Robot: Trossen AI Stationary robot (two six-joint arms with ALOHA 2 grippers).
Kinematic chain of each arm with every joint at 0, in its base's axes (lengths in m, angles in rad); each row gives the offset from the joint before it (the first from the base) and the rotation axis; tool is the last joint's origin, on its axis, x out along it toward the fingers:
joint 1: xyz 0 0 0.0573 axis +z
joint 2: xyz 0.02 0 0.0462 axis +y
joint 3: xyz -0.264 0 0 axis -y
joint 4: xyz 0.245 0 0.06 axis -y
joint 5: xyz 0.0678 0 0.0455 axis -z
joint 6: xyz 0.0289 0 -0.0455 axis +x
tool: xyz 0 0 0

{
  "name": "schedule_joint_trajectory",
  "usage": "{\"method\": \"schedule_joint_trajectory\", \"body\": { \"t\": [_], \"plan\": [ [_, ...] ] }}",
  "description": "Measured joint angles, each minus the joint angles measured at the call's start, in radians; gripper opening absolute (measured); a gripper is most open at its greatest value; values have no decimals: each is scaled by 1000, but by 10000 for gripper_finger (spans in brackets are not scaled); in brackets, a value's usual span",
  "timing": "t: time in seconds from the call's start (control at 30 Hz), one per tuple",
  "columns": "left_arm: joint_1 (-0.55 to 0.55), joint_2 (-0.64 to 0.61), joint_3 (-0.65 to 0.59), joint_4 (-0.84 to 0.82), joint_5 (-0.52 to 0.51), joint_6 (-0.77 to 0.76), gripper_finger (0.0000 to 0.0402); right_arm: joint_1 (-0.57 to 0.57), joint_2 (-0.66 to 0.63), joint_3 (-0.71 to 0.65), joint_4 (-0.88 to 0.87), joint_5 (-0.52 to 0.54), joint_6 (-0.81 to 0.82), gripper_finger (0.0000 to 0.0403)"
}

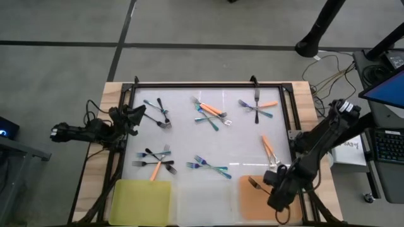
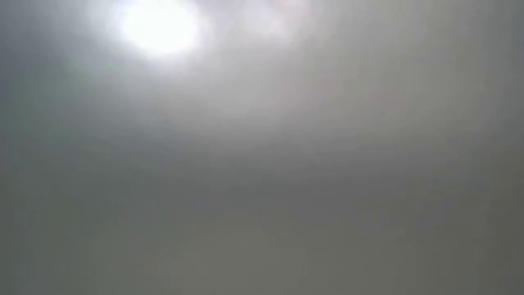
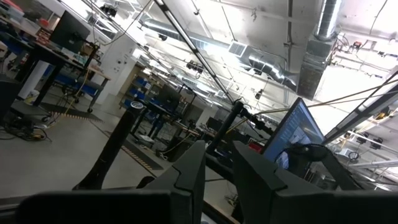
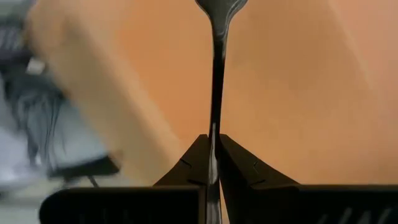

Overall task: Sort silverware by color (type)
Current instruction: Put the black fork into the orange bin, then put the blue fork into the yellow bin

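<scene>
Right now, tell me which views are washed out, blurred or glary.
Low view: all grey haze with one bright glare patch, nothing readable. Right wrist view: the dark fork is clear against the orange tray, background smeared. Left wrist view: ceiling lights blow out.

Small forks of three kinds are spread in loose crossed groups on the white counter (image 1: 243,148). A dark fork (image 1: 255,185) is held by its thin handle over the orange tray (image 1: 252,200), its head seen over the orange surface. Two dark forks (image 1: 161,113) are lying at the far left. Orange-handled forks (image 1: 211,109) and blue-teal forks (image 1: 208,118) are crossed at the far middle. Another blue-teal pair (image 1: 210,166) is lying at the near middle.
</scene>
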Motion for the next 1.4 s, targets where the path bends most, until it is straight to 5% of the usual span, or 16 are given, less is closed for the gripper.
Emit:
{"method": "schedule_joint_trajectory", "body": {
  "t": [0.17, 0.37, 0.7, 0.9, 1.0, 1.2, 1.4],
  "plan": [
    [0, 0, 0, 0, 0, 0, 62, -2, 41, 1, 2, -35, 159, 13],
    [0, 0, 0, -2, 0, 0, 62, -2, 58, 1, 24, -140, 151, 28],
    [0, 0, 0, -3, 0, 0, 62, -10, 27, 1, 32, -184, 42, 116],
    [0, 0, 0, -3, 0, 0, 62, -40, -68, 1, 140, -184, 54, 116],
    [0, 0, 0, -4, 0, 0, 62, -73, -127, 1, 137, -144, 27, 106],
    [0, 0, 0, -4, 0, 0, 62, -235, -220, 2, -94, 182, -124, 90],
    [0, 0, 0, -3, 0, 0, 62, -500, -286, 2, -247, 207, -401, 89]
  ]
}}
